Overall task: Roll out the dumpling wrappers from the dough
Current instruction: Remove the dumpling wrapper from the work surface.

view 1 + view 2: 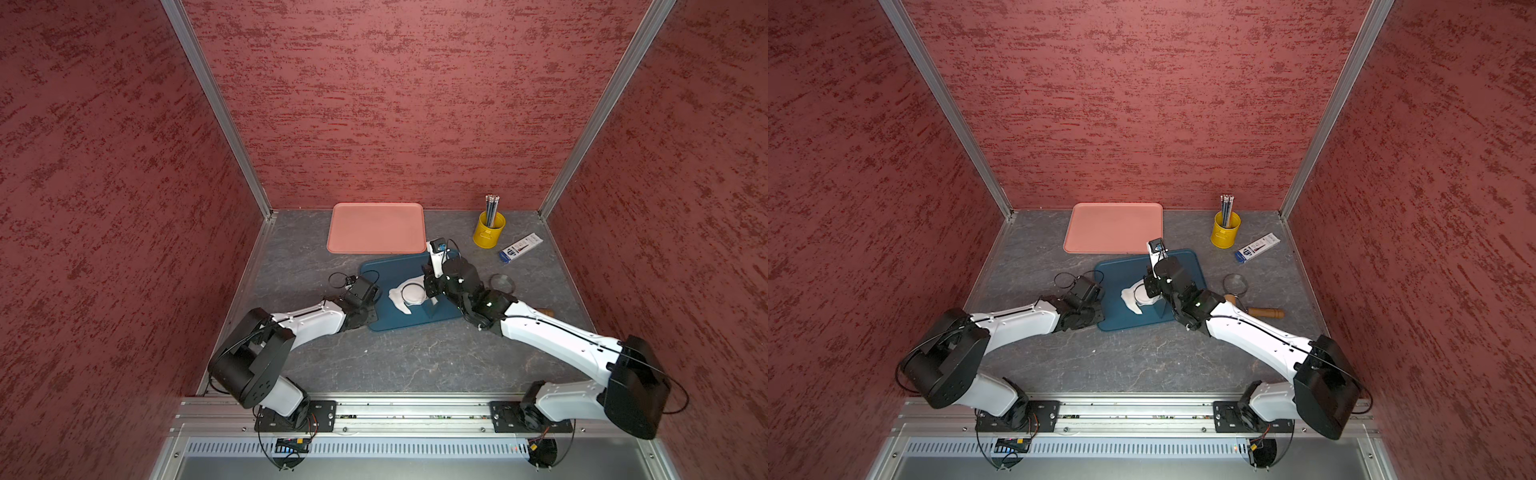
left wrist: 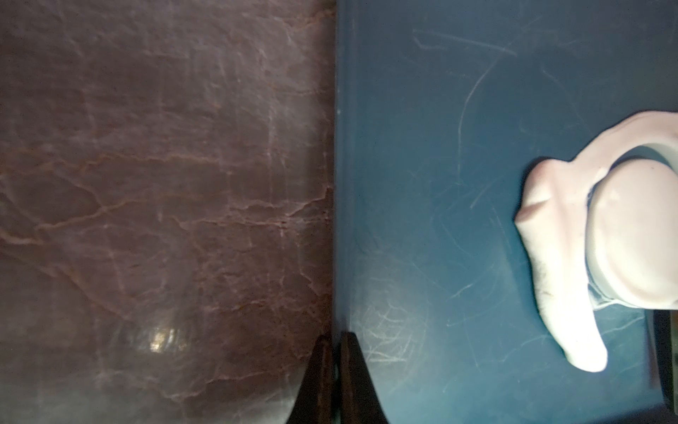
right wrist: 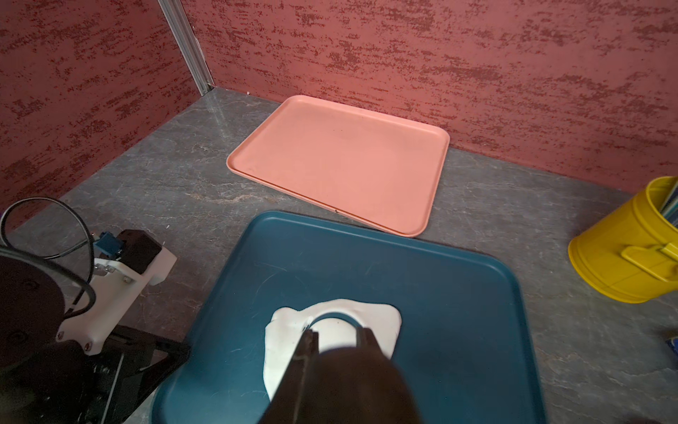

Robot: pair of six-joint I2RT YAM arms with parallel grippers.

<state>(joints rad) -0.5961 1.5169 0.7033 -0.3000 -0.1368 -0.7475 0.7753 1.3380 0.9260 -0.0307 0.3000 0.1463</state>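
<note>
- Left arm: reaches low from its base, forearm near level, wrist at the near-left edge of the dark teal rectangular plastic tray (image 1: 386, 266).
- Left gripper (image 2: 334, 336): clenched on that tray's rim, one finger on the grey stone-look tabletop (image 2: 165, 183) side and one on the tray side. Only the left wrist view shows this.
- Teal tray holds the soft white irregular dough (image 2: 550, 257). It lies ahead of the left gripper, directly under the right one.
- A small round thin white dumpling wrapper (image 2: 631, 238) sits in a round cut-out of the dough.
- The left wrist view shows its edge lifted, with a dark gap beneath; the top views do not.
- Right gripper (image 3: 336, 332): tilted, fingers nearly closed high above the wrapper, not touching it.
- Right arm: stretched inward from its base, wrist bent down over the tray.
- Salmon-pink rectangular plastic tray (image 1: 376, 228): beyond the right gripper, against the back wall.
- Metal ring (image 1: 1235, 284): on the tabletop just outboard of the right wrist.
- Wooden rolling pin (image 1: 1264, 312): beside the right forearm. It shows plainly in a top view and is mostly hidden by the arm elsewhere.
- Yellow metal cup (image 1: 486, 237): far right of the gripper, holding grey pencils (image 1: 491, 208) upright.
- White-and-blue pencil box (image 1: 520, 248): flat beside the cup.
</note>
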